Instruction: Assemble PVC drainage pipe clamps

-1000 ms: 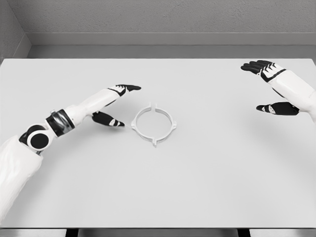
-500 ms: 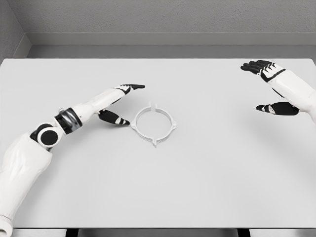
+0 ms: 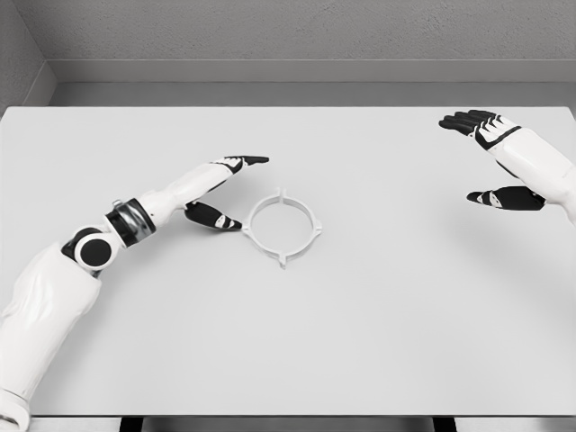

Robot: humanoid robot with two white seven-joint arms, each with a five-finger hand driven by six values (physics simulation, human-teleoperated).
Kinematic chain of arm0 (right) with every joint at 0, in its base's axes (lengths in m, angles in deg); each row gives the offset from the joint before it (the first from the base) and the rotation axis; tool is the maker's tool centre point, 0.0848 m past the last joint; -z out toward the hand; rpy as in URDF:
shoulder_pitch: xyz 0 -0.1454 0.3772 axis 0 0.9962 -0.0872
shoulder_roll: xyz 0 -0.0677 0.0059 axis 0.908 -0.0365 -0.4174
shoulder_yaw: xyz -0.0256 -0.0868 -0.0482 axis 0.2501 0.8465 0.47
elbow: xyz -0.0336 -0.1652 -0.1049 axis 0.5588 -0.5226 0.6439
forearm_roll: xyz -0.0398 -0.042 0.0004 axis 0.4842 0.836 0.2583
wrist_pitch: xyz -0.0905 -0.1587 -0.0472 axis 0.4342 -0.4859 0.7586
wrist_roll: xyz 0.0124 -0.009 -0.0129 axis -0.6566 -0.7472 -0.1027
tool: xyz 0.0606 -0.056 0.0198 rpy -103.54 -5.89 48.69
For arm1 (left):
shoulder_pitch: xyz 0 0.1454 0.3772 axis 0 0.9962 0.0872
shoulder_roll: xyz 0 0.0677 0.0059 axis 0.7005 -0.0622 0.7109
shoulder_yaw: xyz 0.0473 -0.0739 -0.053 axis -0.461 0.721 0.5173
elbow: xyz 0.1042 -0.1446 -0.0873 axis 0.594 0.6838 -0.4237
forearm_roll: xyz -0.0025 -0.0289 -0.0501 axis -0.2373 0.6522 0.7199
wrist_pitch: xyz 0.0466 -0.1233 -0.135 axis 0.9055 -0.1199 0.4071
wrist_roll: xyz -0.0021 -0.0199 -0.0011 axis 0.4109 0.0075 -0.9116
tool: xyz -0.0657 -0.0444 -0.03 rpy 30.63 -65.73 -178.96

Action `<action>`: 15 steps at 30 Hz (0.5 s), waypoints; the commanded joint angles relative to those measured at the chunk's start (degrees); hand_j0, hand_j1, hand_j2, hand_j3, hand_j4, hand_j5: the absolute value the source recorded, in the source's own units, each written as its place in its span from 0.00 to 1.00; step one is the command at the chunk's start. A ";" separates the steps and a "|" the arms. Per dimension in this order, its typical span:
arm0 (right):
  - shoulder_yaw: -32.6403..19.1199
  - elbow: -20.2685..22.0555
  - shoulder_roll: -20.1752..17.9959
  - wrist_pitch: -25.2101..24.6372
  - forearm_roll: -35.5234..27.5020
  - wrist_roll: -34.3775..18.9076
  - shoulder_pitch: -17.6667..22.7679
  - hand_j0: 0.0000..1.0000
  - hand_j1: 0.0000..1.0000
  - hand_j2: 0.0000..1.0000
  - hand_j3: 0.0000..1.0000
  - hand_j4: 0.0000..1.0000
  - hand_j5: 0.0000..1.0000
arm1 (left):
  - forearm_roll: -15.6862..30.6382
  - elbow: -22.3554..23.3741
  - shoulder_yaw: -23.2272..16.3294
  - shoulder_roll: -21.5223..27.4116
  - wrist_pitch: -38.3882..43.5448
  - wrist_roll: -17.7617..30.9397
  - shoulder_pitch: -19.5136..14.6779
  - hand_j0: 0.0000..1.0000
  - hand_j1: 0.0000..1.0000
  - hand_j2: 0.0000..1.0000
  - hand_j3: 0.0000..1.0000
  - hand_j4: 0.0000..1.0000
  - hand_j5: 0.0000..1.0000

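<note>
- Left hand [image 3: 219, 189], black-fingered on a white arm: released, thumb and fingers spread, holding nothing, just beside the clamp's left edge.
- White plastic ring-shaped pipe clamp [image 3: 282, 226] with four small tabs: flat on the plain white table [image 3: 360, 342], left of centre.
- Best approach, by judgement: close thumb and fingers across the rim near a tab; avoid nudging the light ring sideways.
- Right hand [image 3: 493, 162]: likewise spread and empty, well apart at the far right.
- No brands, labels or legible writing anywhere.
</note>
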 commanded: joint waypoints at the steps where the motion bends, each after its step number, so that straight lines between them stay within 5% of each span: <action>1: -0.01 -0.13 -0.05 -0.10 -0.42 0.03 0.00 1.00 1.00 1.00 1.00 1.00 1.00 | 0.51 -0.21 0.04 -0.28 0.07 -0.02 0.00 1.00 1.00 1.00 1.00 1.00 1.00; 13: -0.01 -0.66 -0.05 -0.10 -0.42 0.03 0.00 1.00 1.00 1.00 1.00 1.00 1.00 | 0.95 -0.57 0.65 -0.11 0.07 -0.02 0.00 1.00 1.00 1.00 1.00 1.00 1.00; 15: -0.01 -0.66 -0.05 -0.10 -0.42 0.03 0.00 1.00 1.00 1.00 1.00 1.00 1.00 | 1.13 -0.57 0.65 4.81 0.07 -0.02 -0.17 1.00 1.00 1.00 1.00 1.00 1.00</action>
